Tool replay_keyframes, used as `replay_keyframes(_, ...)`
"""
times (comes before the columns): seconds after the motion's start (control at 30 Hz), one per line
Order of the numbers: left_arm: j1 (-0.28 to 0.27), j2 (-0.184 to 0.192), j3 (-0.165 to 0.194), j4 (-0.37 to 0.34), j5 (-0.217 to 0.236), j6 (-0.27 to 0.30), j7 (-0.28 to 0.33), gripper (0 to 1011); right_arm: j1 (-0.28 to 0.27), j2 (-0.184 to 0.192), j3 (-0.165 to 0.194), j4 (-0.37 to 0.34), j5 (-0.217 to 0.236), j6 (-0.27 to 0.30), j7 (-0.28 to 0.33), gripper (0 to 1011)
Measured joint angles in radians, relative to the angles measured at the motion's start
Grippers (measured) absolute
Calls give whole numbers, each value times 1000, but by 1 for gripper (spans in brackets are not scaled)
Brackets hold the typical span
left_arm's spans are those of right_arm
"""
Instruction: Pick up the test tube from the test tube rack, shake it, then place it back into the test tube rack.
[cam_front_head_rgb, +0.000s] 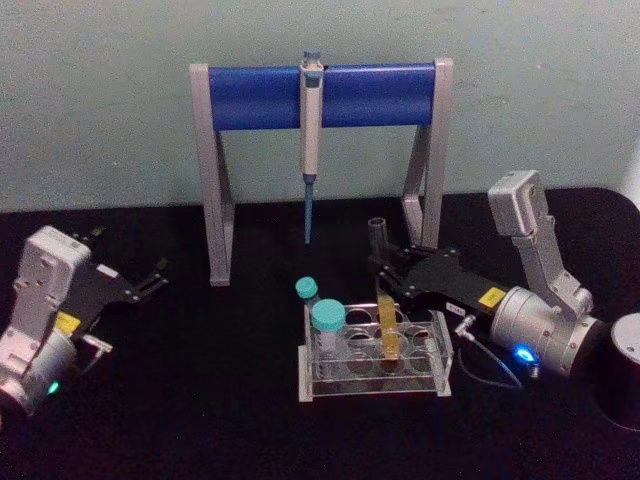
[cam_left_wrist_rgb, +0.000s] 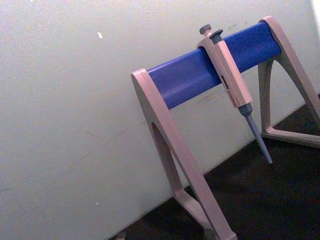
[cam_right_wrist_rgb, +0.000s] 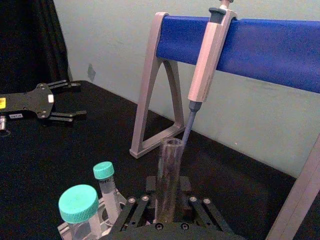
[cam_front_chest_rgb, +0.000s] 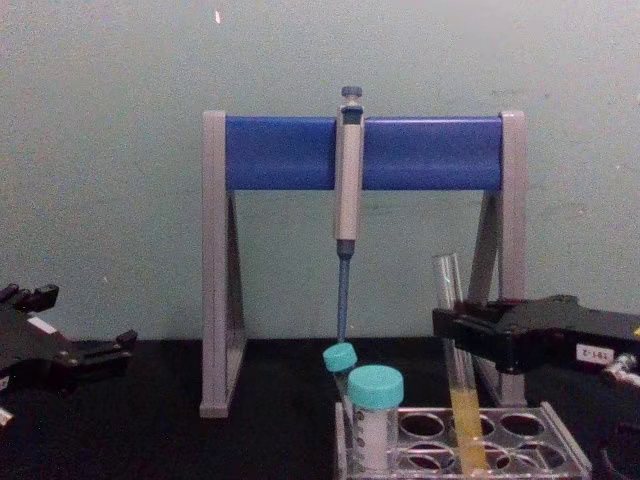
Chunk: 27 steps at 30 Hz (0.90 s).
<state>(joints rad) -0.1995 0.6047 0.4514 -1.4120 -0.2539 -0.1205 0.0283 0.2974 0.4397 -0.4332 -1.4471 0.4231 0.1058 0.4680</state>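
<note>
Test tube (cam_front_chest_rgb: 466, 420): stands in the test tube rack (cam_front_head_rgb: 365, 385), lower ctr-right of the chest view. Bottom end sits down in a hole near the rack's middle, open mouth up.
Long axis: near vertical in the chest view, top tipped a touch toward frame-left. In the head view the mouth lies higher in the frame and the yellow end lower.
Liquid: yellow in the lower part; upper part clear.
Right claw (cam_front_chest_rgb: 450, 335): comes in from the right edge of the chest view, approx level, across the tube's mid-length and above the rack top. It looks pinched on the tube, tho the contact is partly hidden.
Left claw (cam_front_head_rgb: 130, 255): near the left edge of the head view, over the black worktop (cam_front_head_rgb: 200, 400). Fingers spread wide, holding nothing, well apart from the rack.
Others: two teal-capped tubes (cam_front_head_rgb: 327, 318) at the rack's frame-left end. Pipette (cam_front_head_rgb: 311, 130) hangs tip down on the blue-bar stand (cam_front_head_rgb: 260, 97) behind, upper ctr.
</note>
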Motion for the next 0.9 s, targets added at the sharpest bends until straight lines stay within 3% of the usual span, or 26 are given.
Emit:
replay_keyframes(0.13,0,0,0,0,0,0,0,1001,0,0,0,0,0,0,0,228)
replay_keyframes(0.9,0,0,0,0,0,0,0,1001,0,0,0,0,0,0,0,228)
